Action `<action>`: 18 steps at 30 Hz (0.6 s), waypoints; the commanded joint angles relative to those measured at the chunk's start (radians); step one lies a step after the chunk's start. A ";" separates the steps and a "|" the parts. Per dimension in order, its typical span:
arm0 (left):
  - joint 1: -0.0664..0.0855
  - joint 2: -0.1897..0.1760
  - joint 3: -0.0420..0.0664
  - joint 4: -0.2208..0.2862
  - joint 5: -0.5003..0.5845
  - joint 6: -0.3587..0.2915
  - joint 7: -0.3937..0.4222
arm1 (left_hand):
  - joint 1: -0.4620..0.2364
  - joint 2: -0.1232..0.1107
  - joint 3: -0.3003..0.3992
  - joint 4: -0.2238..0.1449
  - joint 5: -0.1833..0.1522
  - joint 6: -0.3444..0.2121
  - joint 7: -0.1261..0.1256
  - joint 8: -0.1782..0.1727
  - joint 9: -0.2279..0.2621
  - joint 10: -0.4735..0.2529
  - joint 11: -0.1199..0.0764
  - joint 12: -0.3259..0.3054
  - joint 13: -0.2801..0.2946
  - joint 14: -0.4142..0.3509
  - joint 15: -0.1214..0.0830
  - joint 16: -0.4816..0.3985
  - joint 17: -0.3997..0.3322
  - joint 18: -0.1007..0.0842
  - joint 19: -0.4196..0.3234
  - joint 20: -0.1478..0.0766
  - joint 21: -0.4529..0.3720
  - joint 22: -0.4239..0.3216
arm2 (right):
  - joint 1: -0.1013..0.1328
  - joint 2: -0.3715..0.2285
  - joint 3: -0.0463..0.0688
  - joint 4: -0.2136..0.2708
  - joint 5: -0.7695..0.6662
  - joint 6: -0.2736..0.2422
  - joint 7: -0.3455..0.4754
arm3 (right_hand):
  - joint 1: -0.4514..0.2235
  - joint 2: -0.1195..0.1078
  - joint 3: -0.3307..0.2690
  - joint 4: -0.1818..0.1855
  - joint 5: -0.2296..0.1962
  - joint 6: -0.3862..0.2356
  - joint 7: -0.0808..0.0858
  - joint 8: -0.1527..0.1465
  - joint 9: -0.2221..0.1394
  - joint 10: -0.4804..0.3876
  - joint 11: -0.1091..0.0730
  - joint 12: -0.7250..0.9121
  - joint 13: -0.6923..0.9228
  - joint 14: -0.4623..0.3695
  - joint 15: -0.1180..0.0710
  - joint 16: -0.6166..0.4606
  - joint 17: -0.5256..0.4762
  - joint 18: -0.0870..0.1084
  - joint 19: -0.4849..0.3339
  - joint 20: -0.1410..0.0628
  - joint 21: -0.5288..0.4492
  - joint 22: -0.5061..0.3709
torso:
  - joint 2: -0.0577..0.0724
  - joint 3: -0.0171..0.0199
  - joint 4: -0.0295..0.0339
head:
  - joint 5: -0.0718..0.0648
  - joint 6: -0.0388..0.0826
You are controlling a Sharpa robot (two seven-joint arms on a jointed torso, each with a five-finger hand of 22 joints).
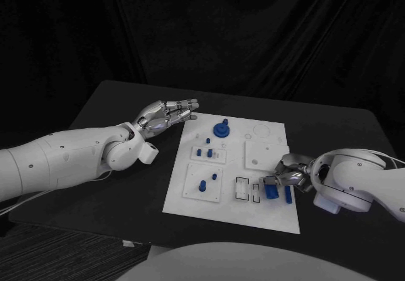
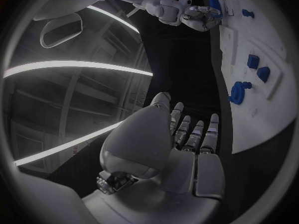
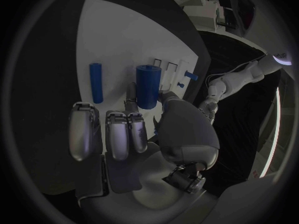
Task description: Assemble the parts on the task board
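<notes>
The white task board (image 1: 237, 213) lies in the middle of the table. My right hand (image 1: 289, 174) is over its right edge and pinches a thick blue cylinder (image 1: 271, 191) between thumb and finger (image 3: 148, 86), close to the rectangular slots (image 1: 244, 189). A thin blue peg (image 1: 288, 194) lies flat on the board beside it (image 3: 95, 82). My left hand (image 1: 167, 114) hovers at the board's far left corner with fingers stretched out and nothing in it (image 2: 181, 139). A blue gear (image 1: 221, 129) stands near that corner (image 2: 237, 92).
Several small blue pegs (image 1: 204, 153) stand in the raised white blocks on the board's left half, one more (image 1: 202, 187) nearer the back. The black table (image 1: 101, 175) surrounds the board, with bare room on the left and at the back.
</notes>
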 commanded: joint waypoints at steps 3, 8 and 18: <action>-0.001 0.004 0.001 0.001 0.006 0.014 0.044 | 0.009 0.000 0.008 -0.002 0.005 0.001 0.003 0.003 0.001 0.002 0.008 0.005 0.001 0.002 -0.004 0.005 0.000 0.000 0.000 -0.001 0.002 0.003 | 0.012 0.007 0.001 0.013 0.175 -0.125 0.036 | -0.002 0.031 0.095 -0.078 -0.009 -0.009 -0.008 0.015 0.013 0.110 -0.005 0.002 0.264 0.104 -0.001 0.003 0.263 0.010 0.028 0.004 0.008 0.207 | 0.000 -0.0001 0.0002 | -0.001 0.000; -0.002 0.006 0.001 -0.005 0.006 0.017 0.044 | 0.009 0.000 0.009 -0.002 0.005 0.002 0.003 0.004 0.001 0.003 0.008 0.006 0.001 0.002 -0.003 0.005 0.000 -0.001 0.001 -0.001 0.003 0.005 | 0.007 0.031 0.001 0.003 0.197 -0.115 0.034 | -0.008 0.034 0.103 -0.079 -0.021 -0.017 -0.011 0.033 0.031 0.110 -0.007 0.002 0.264 0.104 -0.002 0.003 0.263 0.011 0.028 0.002 0.007 0.207 | 0.000 -0.0004 0.0009 | -0.002 0.000; -0.002 0.005 0.001 -0.008 0.006 0.021 0.041 | 0.011 0.001 0.011 -0.003 0.006 0.003 0.003 0.004 0.001 0.003 0.009 0.006 0.001 0.002 -0.002 0.006 0.000 -0.001 0.003 -0.001 0.004 0.008 | -0.026 0.074 0.001 -0.019 0.164 -0.092 0.022 | -0.047 0.042 0.103 -0.053 -0.132 -0.073 0.001 0.059 0.059 0.110 0.003 0.002 0.264 0.104 0.005 0.003 0.263 0.013 0.024 0.007 -0.006 0.203 | 0.000 -0.0001 0.0000 | 0.000 0.000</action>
